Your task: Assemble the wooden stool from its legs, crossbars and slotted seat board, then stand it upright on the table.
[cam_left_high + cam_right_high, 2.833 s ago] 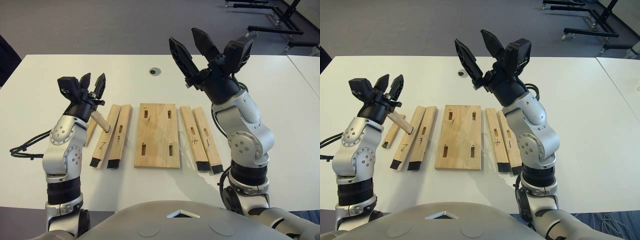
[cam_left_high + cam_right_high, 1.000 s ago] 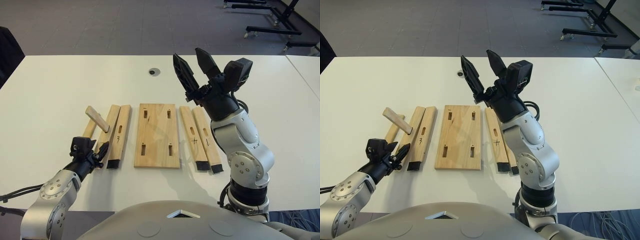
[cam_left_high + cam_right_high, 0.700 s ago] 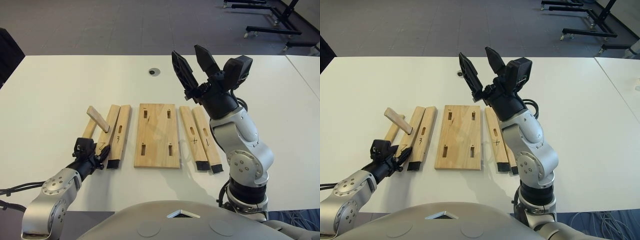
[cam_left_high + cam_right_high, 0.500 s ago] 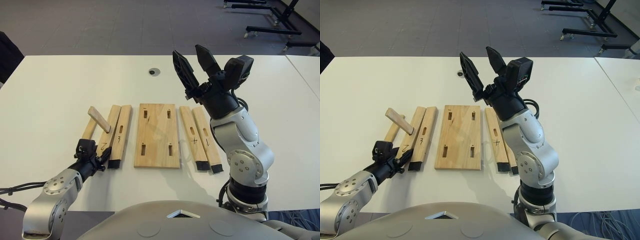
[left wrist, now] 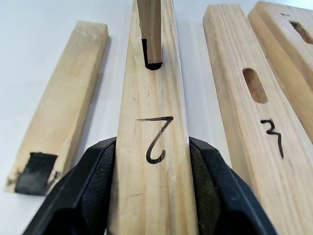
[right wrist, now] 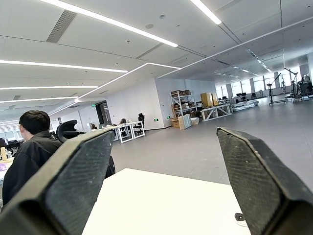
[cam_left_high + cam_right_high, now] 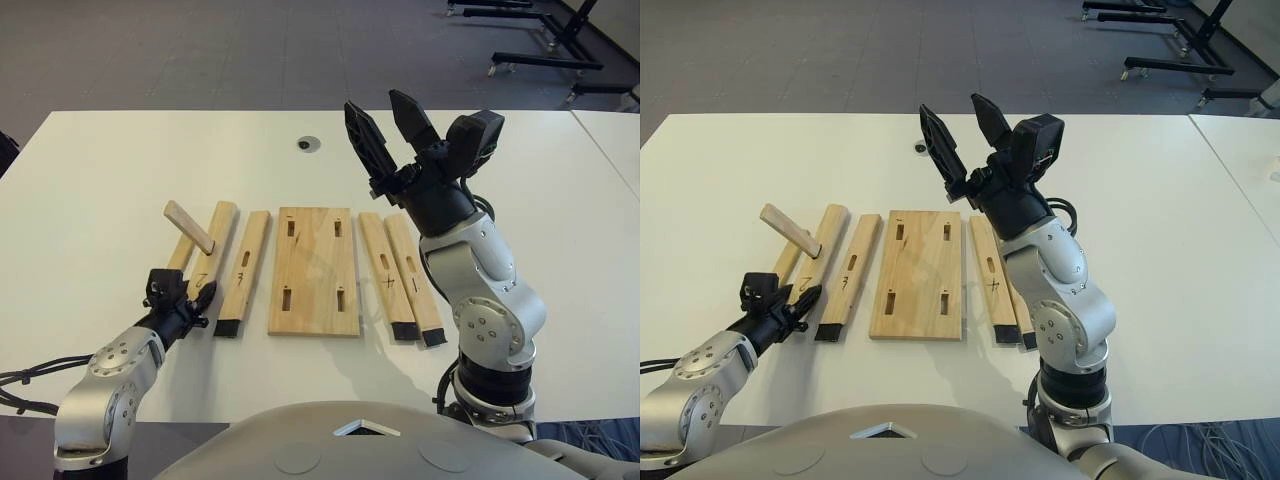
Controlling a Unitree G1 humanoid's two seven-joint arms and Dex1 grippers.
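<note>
Wooden throughout, flat on the white desk (image 7: pixel 100 170), long axes running away from the robot. Far left: loose crossbar (image 5: pixel 63 117), just beside leg 2 (image 5: pixel 152 98). Pinching that leg's near end across its width with left tool (image 7: pixel 182 297), in line with its length; second crossbar (image 7: pixel 188 227) already pegged in its slot. Then leg 3 (image 7: pixel 245 265), slotted seat board (image 7: pixel 313 270), two more legs (image 7: pixel 378 265). Held high above these with jaws spread: right tool (image 7: pixel 375 105), gripping nothing.
</note>
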